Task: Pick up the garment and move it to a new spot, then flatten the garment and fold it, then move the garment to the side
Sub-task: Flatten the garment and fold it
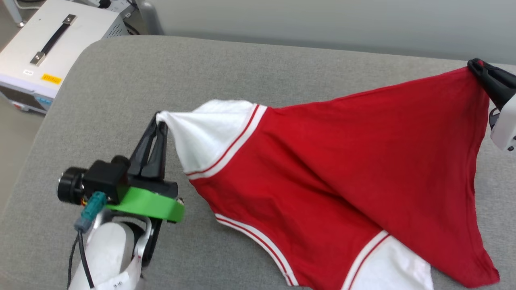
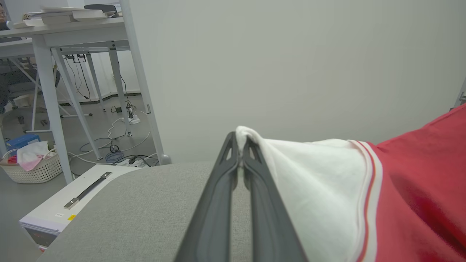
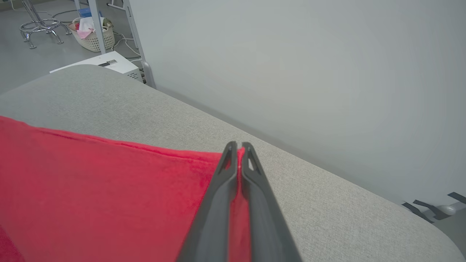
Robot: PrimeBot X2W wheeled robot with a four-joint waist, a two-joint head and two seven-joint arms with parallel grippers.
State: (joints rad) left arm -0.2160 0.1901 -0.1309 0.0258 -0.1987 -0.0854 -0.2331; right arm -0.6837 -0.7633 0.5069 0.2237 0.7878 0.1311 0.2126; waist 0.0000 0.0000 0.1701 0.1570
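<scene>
- My left claw (image 1: 160, 117) is clamped on the white sleeve tip of the garment (image 1: 342, 161); my right claw (image 1: 479, 66) pinches its red corner.
- The garment is stretched between them, from 9 to 2 o'clock, its slack lying on the bench (image 1: 242, 68) toward 5.
- A white box (image 1: 52, 40) sits off the bench at 10, out of the way.

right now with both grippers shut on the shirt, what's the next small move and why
Probably raise both grippers together a little. The left gripper pinches the white sleeve tip, the right gripper a red corner, and the garment stretches between them, yet its lower part lies creased on the grey surface. Lifting should free it for carrying.
</scene>
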